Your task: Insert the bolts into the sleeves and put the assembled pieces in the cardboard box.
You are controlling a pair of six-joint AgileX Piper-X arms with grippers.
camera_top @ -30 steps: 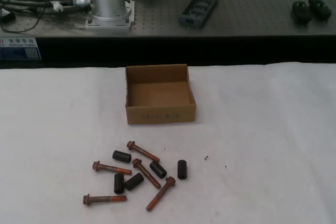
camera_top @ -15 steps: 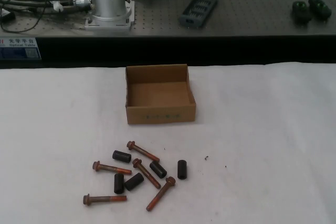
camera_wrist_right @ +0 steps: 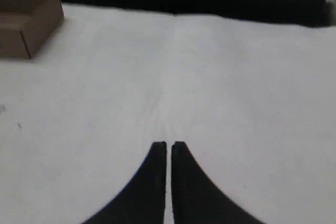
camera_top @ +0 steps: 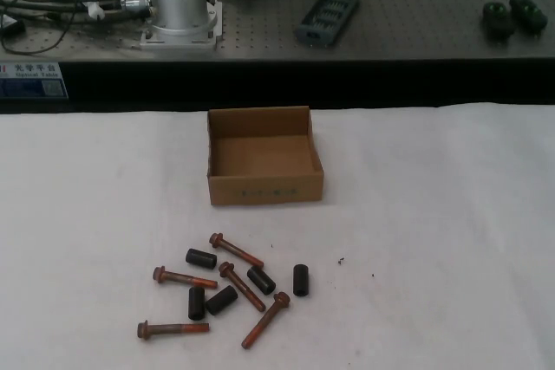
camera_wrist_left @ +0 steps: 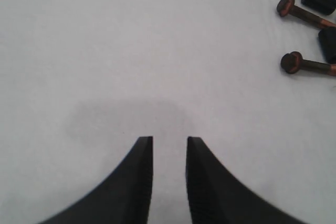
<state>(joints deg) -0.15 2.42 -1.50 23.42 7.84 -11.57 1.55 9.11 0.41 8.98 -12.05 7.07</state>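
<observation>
Lying loose in one cluster near the bench's front edge, left of centre: five rust-brown flanged metal bolts (camera_top: 242, 286) and five short black cylindrical sleeves (camera_top: 201, 258). Each bolt is outside a sleeve; several pcs touch or cross. One sleeve lies slightly apart at the cluster's right side.

Open-topped brown cardboard box (camera_top: 264, 190) sits behind the cluster, approx. mid-bench, bare floor visible.

Left gripper (camera_wrist_left: 169, 139): above bare white cloth (camera_top: 451, 240), fingers parted by a narrow gap, gripping nothing; three bolts and two sleeves lie off to one side, well apart from the tips.

Right gripper (camera_wrist_right: 169, 143): above cloth, fingers closed almost tip to tip, gripping nothing; box corner farther off.

Beyond the cloth's far edge: black perforated table (camera_top: 416, 6) w/ silver post base (camera_top: 178, 6), cables (camera_top: 43, 2), dark slotted rack (camera_top: 328, 13).
</observation>
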